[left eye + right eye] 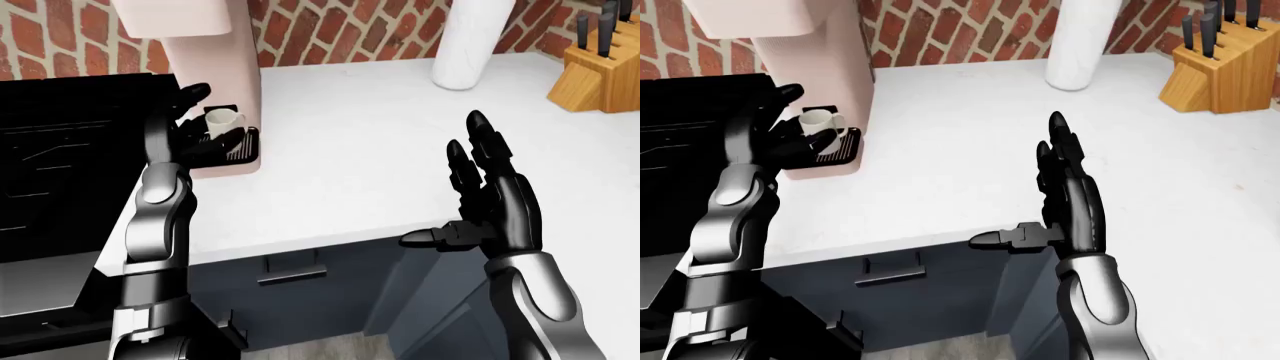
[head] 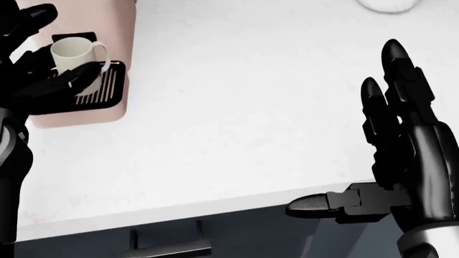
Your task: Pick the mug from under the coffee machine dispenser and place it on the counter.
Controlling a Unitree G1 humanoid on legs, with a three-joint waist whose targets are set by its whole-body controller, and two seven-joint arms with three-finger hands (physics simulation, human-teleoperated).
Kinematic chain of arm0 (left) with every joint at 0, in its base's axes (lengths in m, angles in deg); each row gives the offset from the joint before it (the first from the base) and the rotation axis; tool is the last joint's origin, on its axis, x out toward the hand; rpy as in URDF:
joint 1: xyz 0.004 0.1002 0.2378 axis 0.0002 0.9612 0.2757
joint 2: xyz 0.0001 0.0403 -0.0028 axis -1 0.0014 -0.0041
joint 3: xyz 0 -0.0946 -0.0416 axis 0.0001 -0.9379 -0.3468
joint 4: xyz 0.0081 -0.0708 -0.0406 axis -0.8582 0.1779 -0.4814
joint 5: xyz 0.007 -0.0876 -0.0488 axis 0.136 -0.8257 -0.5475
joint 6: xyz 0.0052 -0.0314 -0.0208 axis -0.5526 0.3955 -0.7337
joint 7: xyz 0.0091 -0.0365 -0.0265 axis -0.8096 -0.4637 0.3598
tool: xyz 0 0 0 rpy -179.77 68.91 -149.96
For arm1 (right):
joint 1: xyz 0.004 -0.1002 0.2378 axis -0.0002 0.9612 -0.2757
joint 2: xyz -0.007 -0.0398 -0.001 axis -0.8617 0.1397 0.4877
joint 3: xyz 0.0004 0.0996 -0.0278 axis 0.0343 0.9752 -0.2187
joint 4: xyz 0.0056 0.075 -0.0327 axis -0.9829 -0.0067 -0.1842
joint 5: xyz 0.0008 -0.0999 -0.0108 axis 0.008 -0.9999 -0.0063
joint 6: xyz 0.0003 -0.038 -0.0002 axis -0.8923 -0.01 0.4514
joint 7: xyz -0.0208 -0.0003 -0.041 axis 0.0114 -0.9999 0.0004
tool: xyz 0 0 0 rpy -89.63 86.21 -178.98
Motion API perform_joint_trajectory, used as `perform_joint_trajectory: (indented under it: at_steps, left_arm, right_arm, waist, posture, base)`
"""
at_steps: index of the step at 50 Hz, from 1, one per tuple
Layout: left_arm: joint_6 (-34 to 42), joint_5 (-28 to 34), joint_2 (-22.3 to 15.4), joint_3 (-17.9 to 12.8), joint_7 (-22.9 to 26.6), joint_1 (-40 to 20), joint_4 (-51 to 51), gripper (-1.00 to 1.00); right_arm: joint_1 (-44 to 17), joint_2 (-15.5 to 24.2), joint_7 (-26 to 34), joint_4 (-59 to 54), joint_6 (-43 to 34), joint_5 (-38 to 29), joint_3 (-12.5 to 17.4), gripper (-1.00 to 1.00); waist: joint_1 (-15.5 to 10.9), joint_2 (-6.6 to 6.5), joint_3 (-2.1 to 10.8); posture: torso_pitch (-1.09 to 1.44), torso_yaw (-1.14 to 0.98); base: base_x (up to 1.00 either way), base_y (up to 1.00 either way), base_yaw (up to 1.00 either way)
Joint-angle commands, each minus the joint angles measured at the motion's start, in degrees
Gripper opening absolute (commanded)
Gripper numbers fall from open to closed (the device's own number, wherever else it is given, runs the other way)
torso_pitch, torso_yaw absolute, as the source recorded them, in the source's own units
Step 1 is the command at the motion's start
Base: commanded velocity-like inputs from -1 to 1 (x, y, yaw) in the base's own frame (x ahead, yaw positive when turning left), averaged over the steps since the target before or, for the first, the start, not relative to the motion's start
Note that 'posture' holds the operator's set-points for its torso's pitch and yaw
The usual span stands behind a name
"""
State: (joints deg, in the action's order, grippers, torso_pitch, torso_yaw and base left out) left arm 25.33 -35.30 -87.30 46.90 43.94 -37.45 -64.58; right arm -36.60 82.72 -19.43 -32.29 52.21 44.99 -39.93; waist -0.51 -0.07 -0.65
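Mug (image 2: 71, 54) stands upright on the dark ribbed drip tray (image 2: 100, 92) of the pink coffee machine (image 1: 215, 75), long axis vertical, open mouth up toward the dispenser. In head view its handle sticks out to the right, toward the bare white tabletop (image 2: 237, 107). Mug is cream/off-white; lower part hidden behind the left hand, so base contact w/ tray can't be seen.

Left hand (image 2: 39, 70) is at the mug, fingers (image 2: 79, 76) spread open: one crosses low over the mug's body in head view, another reaches up at top left. Whether any finger actually touches the mug can't be told; not closed round it. Left forearm runs down the left edge of head view, partly cut off.

Right hand (image 2: 405, 145) is raised over the tabletop's near edge, well apart from mug, fingers straight and pointing up, thumb out to the left, holding nothing. Wrist cut off at bottom of head view.

Left-eye view: black stove (image 1: 60, 172) left of the machine, machine top cropped by frame edge. White cylinder (image 1: 470, 45) upright at top, upper part cut off; what it is, can't tell. Wooden knife block (image 1: 595, 75) at top right w/ dark handles, partly cropped. Brick wall (image 1: 340, 30) behind. Dark blue cabinet (image 1: 300, 292) below the tabletop w/ a bar handle (image 1: 290, 271).
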Motion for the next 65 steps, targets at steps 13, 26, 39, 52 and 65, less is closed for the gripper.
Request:
perform_joint_trajectory:
  at_steps: [13, 26, 39, 52, 65]
  left_arm:
    - [-1.58, -0.23, -0.16, 0.53, 0.69, -1.45, -1.36, -0.46]
    - [-0.84, -0.28, 0.05, 0.73, 0.56, -1.68, -2.05, -0.70]
    - [5.94, -0.12, 0.61, 0.83, 1.38, 0.82, -12.85, -1.00]
    - [9.99, 1.08, 1.80, 1.08, 2.41, 2.52, -20.10, -1.00]
    - [12.27, 1.44, 3.45, 2.37, 2.33, 1.53, -23.24, -1.00]
  right_arm:
    - [-1.03, 0.23, 0.09, 2.13, 1.51, 0.08, 0.24, 1.00]
    - [-1.45, 0.51, 0.02, 2.69, 0.84, 0.41, 0.68, 1.00]
    - [-0.87, 0.34, 0.26, 2.46, 1.57, 0.06, 0.45, 1.00]
    - [-0.85, 0.31, 0.38, 2.44, 1.67, -0.09, 0.44, 1.00]
    - [-1.24, 0.48, 0.37, 2.73, 1.21, 0.05, 0.66, 1.00]
  waist:
    - [0.20, -0.24, 1.12]
    - [0.27, -0.25, 1.05]
    - [0.42, -0.24, 0.83]
    - [0.39, -0.08, 0.67]
    - [0.24, 0.17, 0.63]
  posture:
    - [0.00, 0.00]
    - [0.00, 0.00]
    - [0.00, 0.00]
    - [0.00, 0.00]
    - [0.00, 0.00]
  base:
    - [0.00, 0.00, 0.00]
    - [0.00, 0.00, 0.00]
    - [0.00, 0.00, 0.00]
    - [0.00, 0.00, 0.00]
    - [0.00, 0.00, 0.00]
